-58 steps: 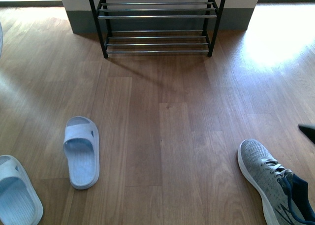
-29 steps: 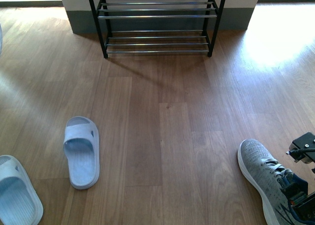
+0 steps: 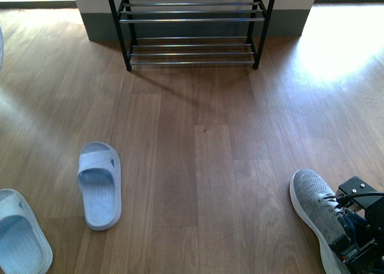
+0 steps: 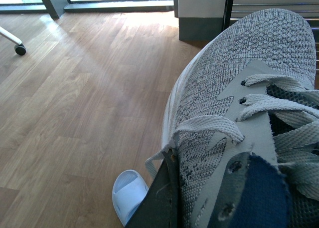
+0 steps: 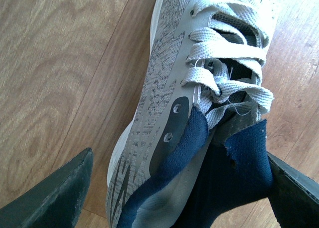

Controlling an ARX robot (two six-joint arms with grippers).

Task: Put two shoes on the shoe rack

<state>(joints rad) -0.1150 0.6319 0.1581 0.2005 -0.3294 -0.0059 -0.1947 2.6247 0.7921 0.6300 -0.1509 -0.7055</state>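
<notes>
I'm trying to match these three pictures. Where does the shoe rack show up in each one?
Front view: shoe rack at top centre.
Left wrist view: only its edge, behind the toe of the sneaker.
Right wrist view: not in it.
Shared landmark: the wooden floor, in all three.

We log the floor (image 3: pixel 204 166): brown wood planks | shoe rack (image 3: pixel 192 20) stands on it, far centre | pale blue slide (image 3: pixel 99 184) lies near left, toe toward rack | second slide (image 3: pixel 21 238) just beside it at left edge | grey knit sneaker (image 3: pixel 312 199) lies near right.
</notes>
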